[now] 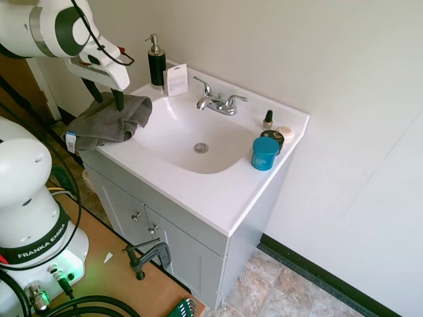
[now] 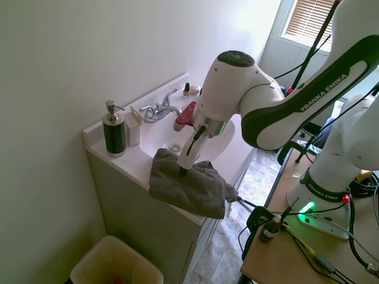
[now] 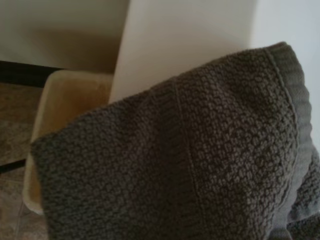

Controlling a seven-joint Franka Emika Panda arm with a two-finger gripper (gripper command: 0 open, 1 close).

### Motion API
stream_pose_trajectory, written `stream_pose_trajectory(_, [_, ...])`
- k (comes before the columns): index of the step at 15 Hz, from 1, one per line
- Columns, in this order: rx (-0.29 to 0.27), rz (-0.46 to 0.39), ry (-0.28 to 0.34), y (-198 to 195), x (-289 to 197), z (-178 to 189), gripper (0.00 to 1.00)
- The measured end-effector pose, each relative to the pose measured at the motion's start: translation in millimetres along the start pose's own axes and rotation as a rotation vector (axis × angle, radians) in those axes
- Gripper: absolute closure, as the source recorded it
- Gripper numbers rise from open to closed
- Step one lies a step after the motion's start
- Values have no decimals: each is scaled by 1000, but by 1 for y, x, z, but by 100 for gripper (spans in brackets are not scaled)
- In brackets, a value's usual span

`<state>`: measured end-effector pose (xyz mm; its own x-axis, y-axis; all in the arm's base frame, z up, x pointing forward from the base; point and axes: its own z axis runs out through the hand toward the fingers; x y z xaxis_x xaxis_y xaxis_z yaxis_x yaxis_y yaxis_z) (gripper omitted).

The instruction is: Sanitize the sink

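The sink (image 1: 198, 191) is a glossy white vanity top with an oval basin (image 1: 188, 135), a chrome drain (image 1: 201, 148) and a chrome faucet (image 1: 218, 102). A grey knitted towel (image 1: 106, 125) lies bunched on its front left corner and hangs over the edge (image 2: 189, 189). My gripper (image 1: 109, 102) is just above the towel's top, its two dark fingers apart, open. The towel (image 3: 200, 160) fills most of the wrist view.
A black soap dispenser (image 1: 156, 63) and a small white box (image 1: 176, 80) stand at the back left. A blue jar (image 1: 265, 153), a dark jar (image 1: 272, 137) and a small bottle (image 1: 268, 119) stand on the right rim. A beige bin (image 2: 115, 266) sits on the floor below the towel corner.
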<state>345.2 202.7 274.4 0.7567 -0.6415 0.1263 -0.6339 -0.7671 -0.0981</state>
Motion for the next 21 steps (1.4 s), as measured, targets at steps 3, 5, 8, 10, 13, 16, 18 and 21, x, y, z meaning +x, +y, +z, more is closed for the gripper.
stream_pose_trajectory(3, [-57, -1, -33, 7, -5, 27, 100])
stream_pose_trajectory(5, [-71, -8, -38, 6, -6, 30, 100])
stream_pose_trajectory(8, [-87, -25, -46, 5, -11, 29, 100])
stream_pose_trajectory(10, [-94, -38, -51, 4, -15, 28, 100])
stream_pose_trajectory(13, [-95, -41, -55, 3, -18, 28, 100])
stream_pose_trajectory(16, [-101, -4, -66, 6, -12, 28, 100])
stream_pose_trajectory(18, [-107, 51, -78, 11, 0, 30, 100])
stream_pose_trajectory(21, [-127, 171, -132, 20, 27, 31, 100])
